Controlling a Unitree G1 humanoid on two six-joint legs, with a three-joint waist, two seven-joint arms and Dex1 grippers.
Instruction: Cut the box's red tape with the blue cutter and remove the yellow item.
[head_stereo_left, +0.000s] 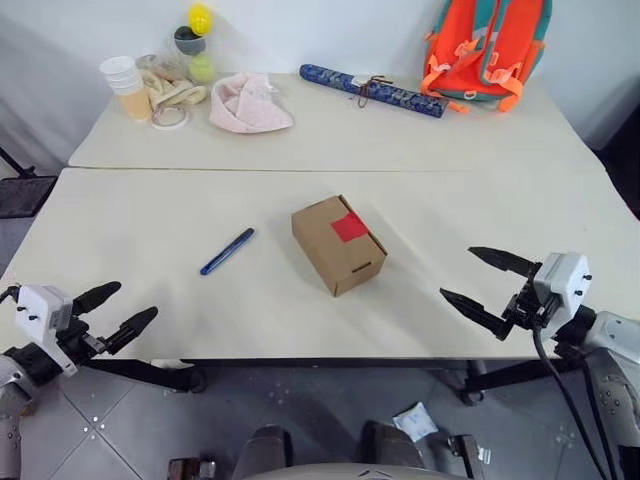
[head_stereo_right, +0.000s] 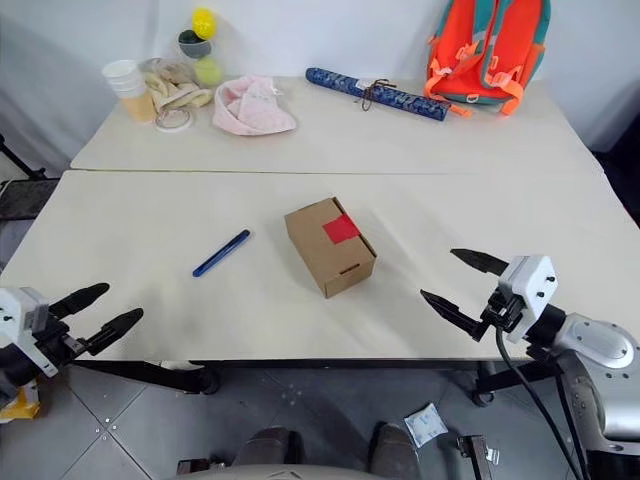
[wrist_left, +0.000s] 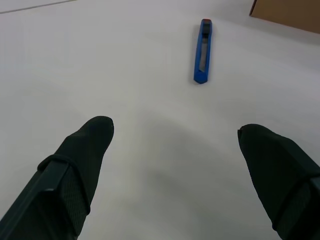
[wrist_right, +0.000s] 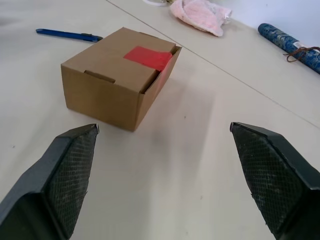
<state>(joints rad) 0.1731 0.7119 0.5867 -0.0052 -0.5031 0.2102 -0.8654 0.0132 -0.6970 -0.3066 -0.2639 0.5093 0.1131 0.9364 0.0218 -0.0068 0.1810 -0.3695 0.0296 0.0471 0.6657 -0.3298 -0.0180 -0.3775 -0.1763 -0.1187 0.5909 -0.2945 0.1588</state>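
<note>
A small brown cardboard box sits shut in the middle of the near table, with a square of red tape on its top. The blue cutter lies flat on the table a little to the left of the box. My left gripper hangs open at the table's front left edge, pointing toward the cutter. At the front right my right gripper stands open and empty, aimed at the box. The yellow item is in sight.
On the far table lie a long blue patterned roll, an orange backpack, a pink cloth, stacked cups, coiled cord and stacked balls. A seam separates the two tables.
</note>
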